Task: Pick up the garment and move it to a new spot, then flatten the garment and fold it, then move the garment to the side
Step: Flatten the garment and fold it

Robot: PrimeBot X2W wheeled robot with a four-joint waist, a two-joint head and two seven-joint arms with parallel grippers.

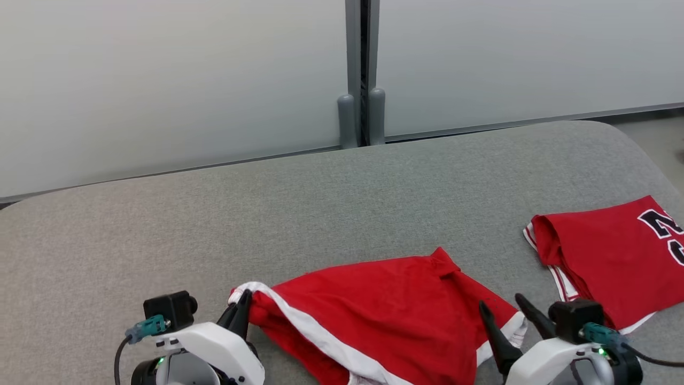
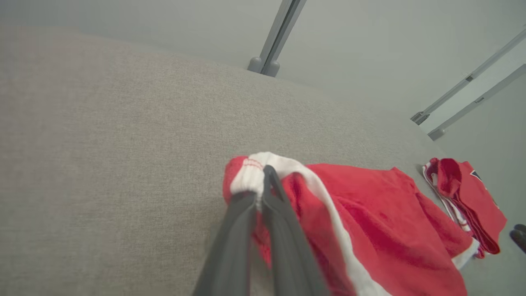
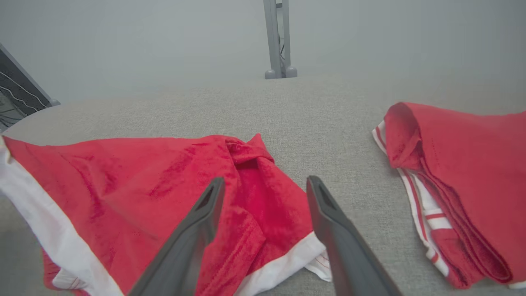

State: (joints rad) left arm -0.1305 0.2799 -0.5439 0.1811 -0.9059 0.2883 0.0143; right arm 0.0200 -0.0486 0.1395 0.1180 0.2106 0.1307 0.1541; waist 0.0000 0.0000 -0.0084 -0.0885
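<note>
The garment (image 1: 385,299), red shorts with white trim, lies crumpled near the front edge of the grey cloth surface. My left gripper (image 1: 243,300) is shut on its white-trimmed left corner; the left wrist view shows the fingers of that gripper (image 2: 263,181) pinching the white hem of the garment (image 2: 370,213). My right gripper (image 1: 500,302) stands open just above the garment's right corner. In the right wrist view, the right gripper (image 3: 266,181) spreads its fingers wide over the red cloth (image 3: 123,172) with nothing between them.
A second red garment (image 1: 604,251), folded and marked in black and white, lies at the right, close to the right gripper. The grey padded surface (image 1: 320,203) stretches far back to a frosted glass wall with a grey post (image 1: 360,75).
</note>
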